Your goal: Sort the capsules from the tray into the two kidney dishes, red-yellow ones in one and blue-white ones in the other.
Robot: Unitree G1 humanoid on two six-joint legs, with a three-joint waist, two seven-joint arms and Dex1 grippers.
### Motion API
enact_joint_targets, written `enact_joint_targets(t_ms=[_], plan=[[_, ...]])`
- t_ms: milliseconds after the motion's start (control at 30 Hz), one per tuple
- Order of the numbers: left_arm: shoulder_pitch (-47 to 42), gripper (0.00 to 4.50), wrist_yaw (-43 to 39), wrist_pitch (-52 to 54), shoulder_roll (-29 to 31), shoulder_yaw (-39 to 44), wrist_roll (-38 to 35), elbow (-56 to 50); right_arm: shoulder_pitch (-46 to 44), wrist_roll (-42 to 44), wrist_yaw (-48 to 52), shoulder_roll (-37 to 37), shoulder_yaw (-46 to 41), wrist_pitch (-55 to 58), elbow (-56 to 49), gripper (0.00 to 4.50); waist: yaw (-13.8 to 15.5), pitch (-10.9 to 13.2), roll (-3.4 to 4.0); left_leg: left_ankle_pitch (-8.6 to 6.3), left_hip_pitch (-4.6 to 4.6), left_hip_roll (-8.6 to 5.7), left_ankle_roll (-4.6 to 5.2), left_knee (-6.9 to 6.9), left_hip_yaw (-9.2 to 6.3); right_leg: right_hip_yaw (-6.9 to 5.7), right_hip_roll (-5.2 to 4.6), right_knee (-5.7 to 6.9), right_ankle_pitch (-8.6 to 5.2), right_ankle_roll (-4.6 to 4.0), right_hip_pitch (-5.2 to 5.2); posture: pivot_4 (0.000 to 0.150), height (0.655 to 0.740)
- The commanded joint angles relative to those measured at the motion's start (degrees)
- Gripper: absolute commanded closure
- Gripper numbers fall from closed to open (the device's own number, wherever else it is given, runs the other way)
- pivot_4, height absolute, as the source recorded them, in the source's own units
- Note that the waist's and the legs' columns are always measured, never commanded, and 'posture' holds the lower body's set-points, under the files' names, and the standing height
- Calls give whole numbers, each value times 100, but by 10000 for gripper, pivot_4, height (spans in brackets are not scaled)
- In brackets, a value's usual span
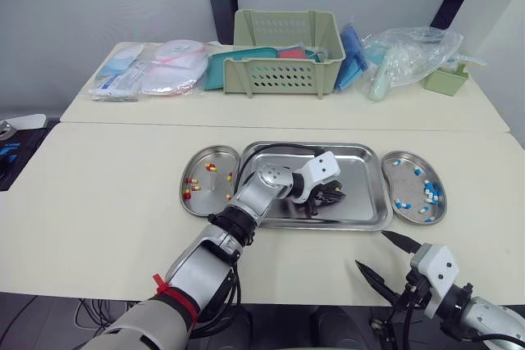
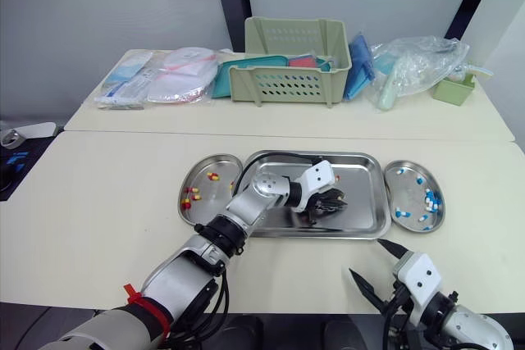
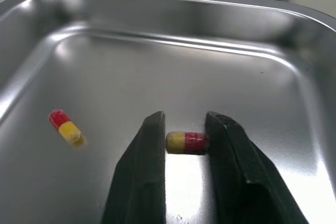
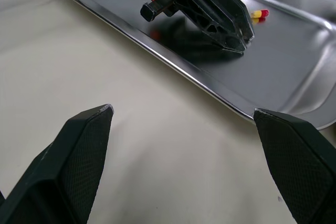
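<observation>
My left gripper (image 1: 326,196) is down in the steel tray (image 1: 361,153), and its two fingers (image 3: 147,150) press the ends of a red-yellow capsule (image 3: 186,142) lying on the tray floor. A second red-yellow capsule (image 3: 64,126) lies loose beside it. The left kidney dish (image 1: 197,156) holds several red-yellow capsules (image 1: 190,188). Several blue-white capsules (image 1: 426,194) lie in the right kidney dish (image 1: 392,157). My right gripper (image 1: 369,248) hovers open over the table, just in front of the tray's front right corner, with nothing between its fingers.
On the far table stand a green slotted basket (image 1: 287,63), packaged medical supplies (image 1: 152,71), a clear plastic bag (image 1: 410,55) and a small green container (image 1: 447,79). Bare table lies to the left of the dishes and along the front edge.
</observation>
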Motion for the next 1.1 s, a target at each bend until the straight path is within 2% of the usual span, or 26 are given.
enact_joint_targets(t_ms=[33, 167, 300, 367, 500, 667, 800, 933, 1100], plan=[[5, 40881, -30, 120, -15, -14, 103, 35, -6, 53, -32, -45, 5, 56, -290, 0, 0, 0, 0, 0, 0, 0, 0, 0, 0, 0, 0, 0, 0, 0, 0, 1500, 7400], [127, 40885, -142, 240, 40, 65, 6, -408, -31, 40, -18, -57, 6, 103, -313, 0, -4, 0, 0, 0, 0, 0, 0, 0, 0, 0, 0, 0, 0, 0, 0, 1500, 7400], [336, 40886, -289, 582, 267, 153, -128, -1359, -65, 20, 11, -91, 26, 94, -333, 0, -9, 0, 1, 0, -1, 0, 0, 0, -1, 0, 0, 1, 0, 0, -1, 1500, 7400], [548, 40886, -371, 936, 506, 226, -233, -2157, -102, -39, 29, -141, 33, 38, -325, 0, -19, 0, 2, 0, -1, 1, 0, -1, -1, 2, 0, 1, 0, 0, -3, 1500, 7400], [1064, 40887, -353, 2356, 1206, 696, -728, -4164, -283, -23, 122, -257, 65, -27, -424, 0, -18, -2, 7, 1, -1, 4, -1, -1, -2, 1, 0, 2, 0, 0, -2, 1500, 7400], [1585, 40888, -82, 3613, 2168, 1610, -1166, -5570, -704, 143, 275, -427, 100, 86, -587, 0, -31, -4, 11, 1, 1, 4, -1, 1, -4, 0, 0, 2, 0, 0, 0, 1500, 7400], [1960, 40888, 296, 4198, 2744, 2311, -1341, -5981, -1045, 427, 554, -645, 198, 274, -616, 0, -11, -3, 10, 1, 1, 5, -1, 0, -8, -3, 1, 2, 0, 0, 0, 1500, 7400], [2445, 40888, 494, 4360, 3282, 2622, -1363, -6152, -1439, 746, 814, -851, 344, 602, -578, 0, 11, -1, 5, 0, -3, 3, 0, 2, -9, -4, -2, -1, 0, 0, 0, 1500, 7400], [2768, 40888, 939, 4466, 3446, 2873, -1408, -6191, -1828, 899, 989, -960, 495, 781, -447, 0, 15, 1, 2, 0, -3, 4, 0, 1, -11, -6, -2, 0, 0, 0, -1, 1500, 7400]])
